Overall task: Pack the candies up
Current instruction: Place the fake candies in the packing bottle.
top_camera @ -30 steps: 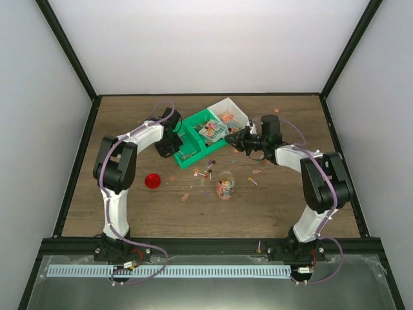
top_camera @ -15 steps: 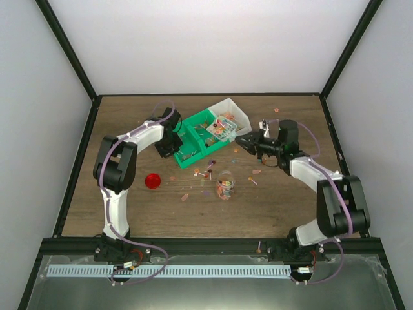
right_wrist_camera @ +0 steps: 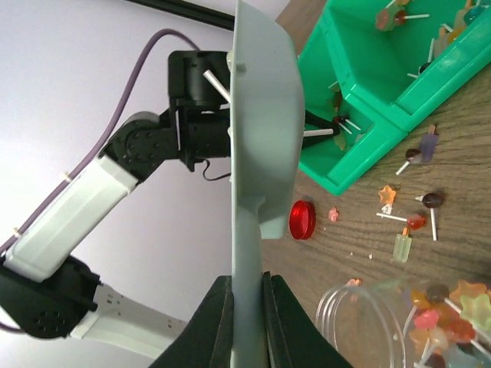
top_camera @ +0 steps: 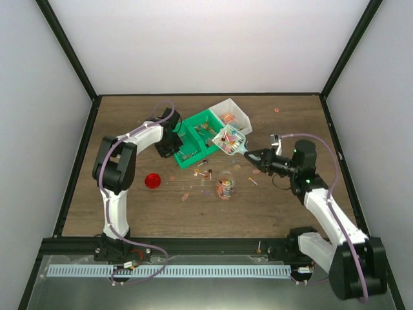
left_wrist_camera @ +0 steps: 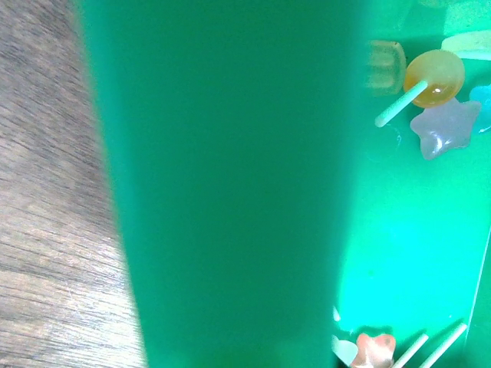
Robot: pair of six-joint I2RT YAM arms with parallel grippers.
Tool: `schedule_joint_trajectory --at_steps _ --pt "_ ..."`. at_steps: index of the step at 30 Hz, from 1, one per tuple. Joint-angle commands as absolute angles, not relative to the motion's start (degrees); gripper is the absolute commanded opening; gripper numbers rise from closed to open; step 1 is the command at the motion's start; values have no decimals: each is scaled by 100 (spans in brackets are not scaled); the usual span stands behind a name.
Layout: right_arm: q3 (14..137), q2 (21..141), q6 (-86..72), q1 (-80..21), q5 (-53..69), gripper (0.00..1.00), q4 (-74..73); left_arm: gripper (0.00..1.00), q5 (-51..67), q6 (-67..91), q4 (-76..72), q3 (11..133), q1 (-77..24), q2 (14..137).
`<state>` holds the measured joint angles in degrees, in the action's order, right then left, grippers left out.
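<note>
My right gripper point(top_camera: 257, 156) point(right_wrist_camera: 247, 280) is shut on the handle of the pale blue-green scoop point(top_camera: 231, 140) point(right_wrist_camera: 261, 138). The scoop head hangs above the table beside the green bin point(top_camera: 193, 145) point(right_wrist_camera: 383, 84) and carries some candies point(top_camera: 226, 136). More candies lie in the bin point(left_wrist_camera: 434, 77), loose on the table point(top_camera: 206, 173) point(right_wrist_camera: 415, 221), and in the clear jar point(top_camera: 225, 186) point(right_wrist_camera: 383, 322), which stands near-left of the scoop. My left gripper point(top_camera: 172, 141) sits at the bin's left end. In the left wrist view the green wall point(left_wrist_camera: 230, 192) hides its fingers.
A red jar lid point(top_camera: 152, 180) point(right_wrist_camera: 302, 219) lies on the wood left of the jar. A white bin point(top_camera: 233, 111) sits behind the green one. Stray candies lie near the back right point(top_camera: 276, 110). The enclosure walls rise on three sides.
My right arm has drawn back to the right and nearer, carrying the loaded scoop away from the white bin towards the jar. My left arm has stayed still.
</note>
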<state>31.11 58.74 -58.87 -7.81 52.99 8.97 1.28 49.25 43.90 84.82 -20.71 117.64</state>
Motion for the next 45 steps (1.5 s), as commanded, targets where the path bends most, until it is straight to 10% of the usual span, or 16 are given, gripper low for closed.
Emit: schedule_joint_trajectory --at_steps 1,45 --pt "3009 5052 -5443 -679 5398 1 82 4 399 4884 4247 8178 -2099 11803" --pt "3368 1777 -4468 -642 4600 1 -4649 4 685 4799 3958 7950 -2096 11525"
